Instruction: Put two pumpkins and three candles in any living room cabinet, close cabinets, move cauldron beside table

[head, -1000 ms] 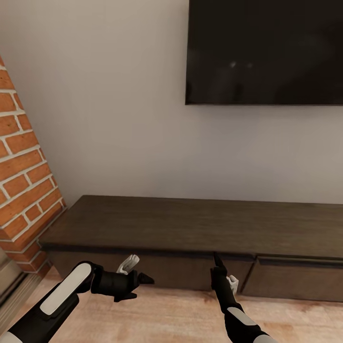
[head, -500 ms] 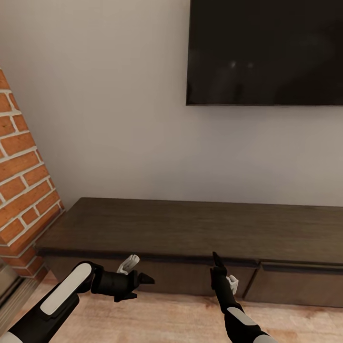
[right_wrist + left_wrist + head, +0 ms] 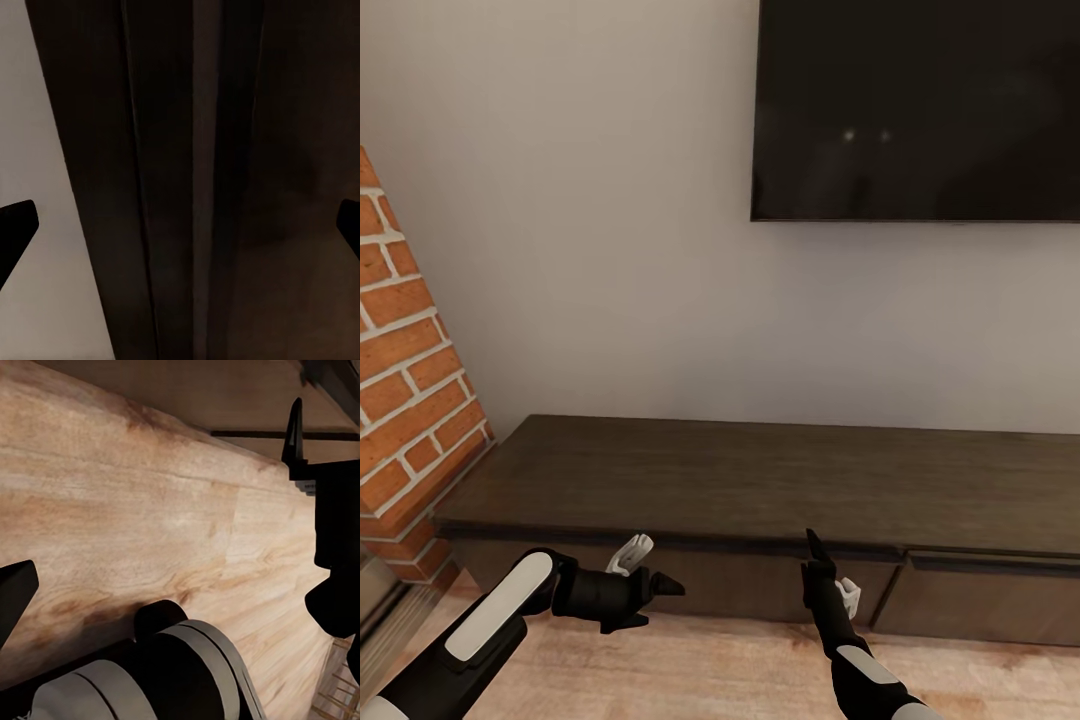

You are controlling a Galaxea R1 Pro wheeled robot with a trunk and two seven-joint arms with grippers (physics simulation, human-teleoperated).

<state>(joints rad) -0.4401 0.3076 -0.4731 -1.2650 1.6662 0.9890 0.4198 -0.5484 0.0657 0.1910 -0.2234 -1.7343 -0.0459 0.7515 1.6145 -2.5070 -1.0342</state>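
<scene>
Both drawer fronts of the cabinet [image 3: 760, 480] sit flush.

No legible text or markings.

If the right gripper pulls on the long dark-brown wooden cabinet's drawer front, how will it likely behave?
The dark-brown wooden cabinet looks rigid and heavy, so it probably stays put. Its handleless drawer front offers little grip beyond the top edge; the right gripper may slip. It likely slides straight.
</scene>
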